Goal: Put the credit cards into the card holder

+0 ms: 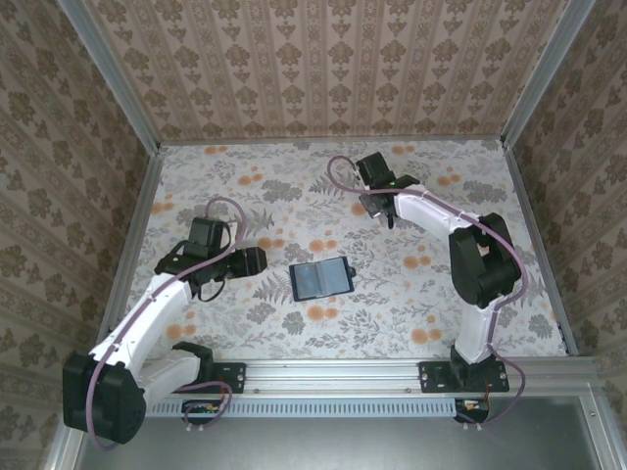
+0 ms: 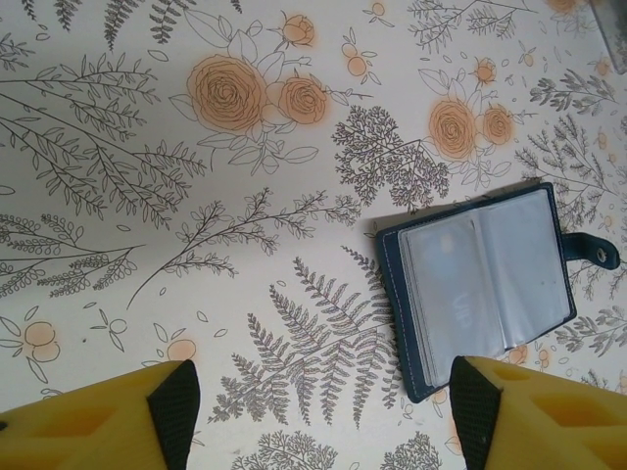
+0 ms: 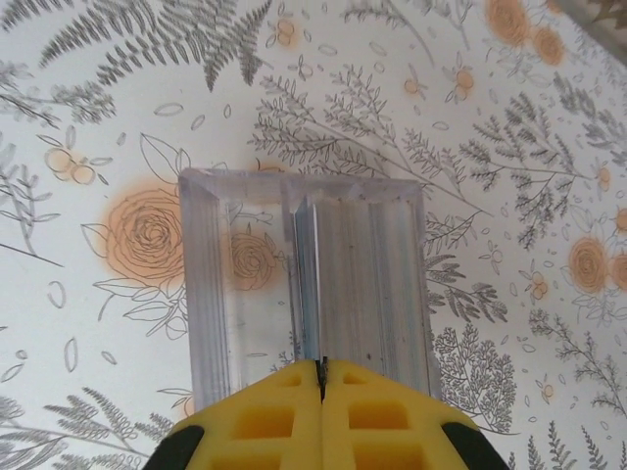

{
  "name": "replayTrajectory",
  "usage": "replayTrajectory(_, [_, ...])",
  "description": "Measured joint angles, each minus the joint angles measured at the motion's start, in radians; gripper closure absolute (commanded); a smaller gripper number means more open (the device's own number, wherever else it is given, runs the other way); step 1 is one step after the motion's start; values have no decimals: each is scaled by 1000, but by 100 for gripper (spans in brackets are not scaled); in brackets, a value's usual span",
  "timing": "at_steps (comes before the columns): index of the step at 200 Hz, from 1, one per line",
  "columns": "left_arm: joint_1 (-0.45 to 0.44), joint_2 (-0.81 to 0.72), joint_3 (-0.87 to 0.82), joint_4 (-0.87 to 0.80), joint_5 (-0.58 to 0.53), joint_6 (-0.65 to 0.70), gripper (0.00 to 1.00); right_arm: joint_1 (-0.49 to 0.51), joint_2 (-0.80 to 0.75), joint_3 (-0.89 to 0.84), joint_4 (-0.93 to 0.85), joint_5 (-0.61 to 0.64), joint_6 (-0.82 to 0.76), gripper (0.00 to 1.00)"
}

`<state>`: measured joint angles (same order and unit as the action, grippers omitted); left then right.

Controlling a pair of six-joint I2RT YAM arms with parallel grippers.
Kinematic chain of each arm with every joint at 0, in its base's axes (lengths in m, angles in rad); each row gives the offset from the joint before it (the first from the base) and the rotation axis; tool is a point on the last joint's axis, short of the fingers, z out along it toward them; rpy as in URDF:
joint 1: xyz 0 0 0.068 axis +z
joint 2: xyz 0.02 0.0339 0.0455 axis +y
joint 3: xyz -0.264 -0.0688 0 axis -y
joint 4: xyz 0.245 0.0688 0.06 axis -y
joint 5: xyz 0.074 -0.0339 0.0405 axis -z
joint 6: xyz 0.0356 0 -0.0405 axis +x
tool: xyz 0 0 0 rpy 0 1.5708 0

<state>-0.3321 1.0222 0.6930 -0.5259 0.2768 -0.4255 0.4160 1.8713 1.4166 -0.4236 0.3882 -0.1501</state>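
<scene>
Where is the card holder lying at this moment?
The card holder lies open near the middle of the table in the top view, just right of the left gripper and apart from it.

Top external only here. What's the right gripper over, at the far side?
Observer: A clear slotted rack, directly ahead of the right gripper in the right wrist view.
Operator: Jaws?
Observer: Pressed shut. A thin dark edge shows between them; can't tell if it's a card.
Operator: Left?
Observer: Left gripper open with nothing between; the card holder lies open just ahead, clear sleeves up.
</scene>
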Motion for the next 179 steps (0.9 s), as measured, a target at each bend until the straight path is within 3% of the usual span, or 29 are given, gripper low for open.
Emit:
replayTrajectory(51, [1,6,-1,41,53,-6,31,-1,-101,-9,5,-34,76,100])
replayTrajectory(78, [1,23,-3,71,120,-11,29,-4,-199,-88,11,-122,169,100])
replayTrajectory(127, [-14,36,-23,99,207,-13,28,29,-420,-355,132,-500,431,100])
replayTrajectory(158, [-82,104,-28,115,220,-15,29,76,-421,-530,266,-791,599,100])
replayTrajectory(179, [-161,180,-23,111,195,-7,38,77,-371,-592,340,-935,671,100])
